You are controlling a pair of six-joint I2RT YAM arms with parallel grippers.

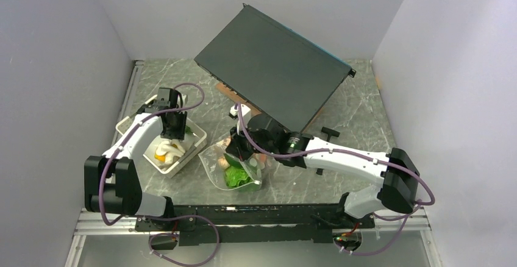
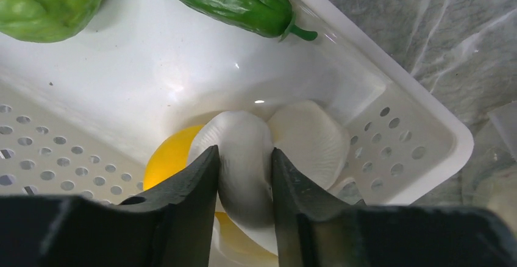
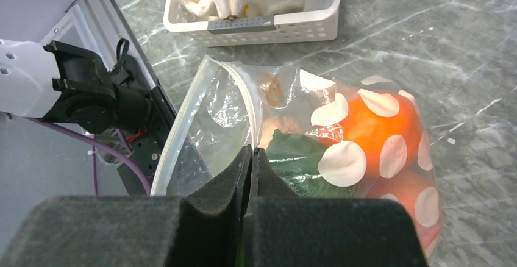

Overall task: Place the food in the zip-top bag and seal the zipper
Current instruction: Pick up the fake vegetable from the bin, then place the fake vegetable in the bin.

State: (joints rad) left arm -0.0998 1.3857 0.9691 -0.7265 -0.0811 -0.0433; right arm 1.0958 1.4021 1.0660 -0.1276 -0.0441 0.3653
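My left gripper [image 2: 244, 160] is down in the white perforated basket [image 2: 420, 121], shut on a white mushroom [image 2: 241, 151]. A second mushroom [image 2: 311, 139] and the yellow lemon [image 2: 167, 157] lie against it. The dark-green pepper [image 2: 231, 2] and a round green fruit [image 2: 49, 2] lie at the basket's far side. My right gripper [image 3: 252, 157] is shut on the whitish zipper [image 3: 247, 105] edge of the polka-dot zip-top bag [image 3: 366, 139], holding its mouth open. The orange [image 3: 372, 121] and green lettuce [image 3: 299, 157] are inside. From above the left gripper [image 1: 174, 134] and the bag [image 1: 235, 169] show.
A large dark flat box [image 1: 274, 66] leans across the back of the marble table. The basket [image 1: 186, 157] stands just left of the bag. The left arm's base and purple cable [image 3: 91, 96] lie near the bag's mouth. Grey walls close in both sides.
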